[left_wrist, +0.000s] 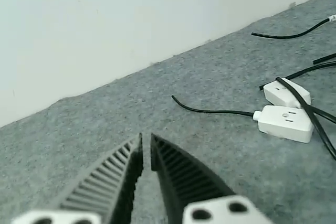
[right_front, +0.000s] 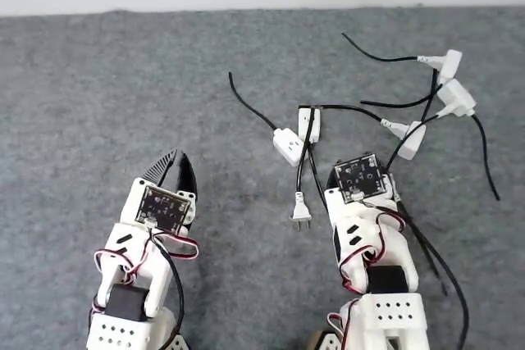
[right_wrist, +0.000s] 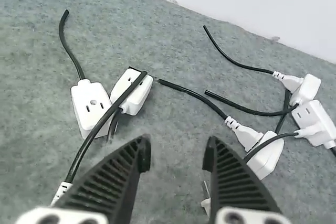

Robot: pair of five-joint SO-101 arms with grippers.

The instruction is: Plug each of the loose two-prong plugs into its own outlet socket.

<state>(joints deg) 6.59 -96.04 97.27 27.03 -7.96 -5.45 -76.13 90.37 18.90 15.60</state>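
Observation:
Two empty white outlet sockets lie side by side mid-table, one (right_front: pixel 289 147) (right_wrist: pixel 90 106) (left_wrist: pixel 286 121) nearer me and one (right_front: pixel 309 125) (right_wrist: pixel 132 90) (left_wrist: pixel 286 94) behind it. A loose two-prong plug (right_front: pixel 301 215) (right_wrist: pixel 60 190) lies in front of them, and its black cord runs over both sockets. My right gripper (right_wrist: pixel 176 153) is open with nothing between its fingers, low over the carpet just right of the sockets. My left gripper (right_front: pixel 172 165) (left_wrist: pixel 146 150) is shut and holds nothing, well to the left of them.
Three more white sockets with plugs in them lie at the back right (right_front: pixel 412 138) (right_front: pixel 455 97) (right_front: pixel 447 63), with black cords trailing around them. Grey carpet (right_front: pixel 98 88) covers the table up to a white wall. The right arm's wrist hangs over a cord.

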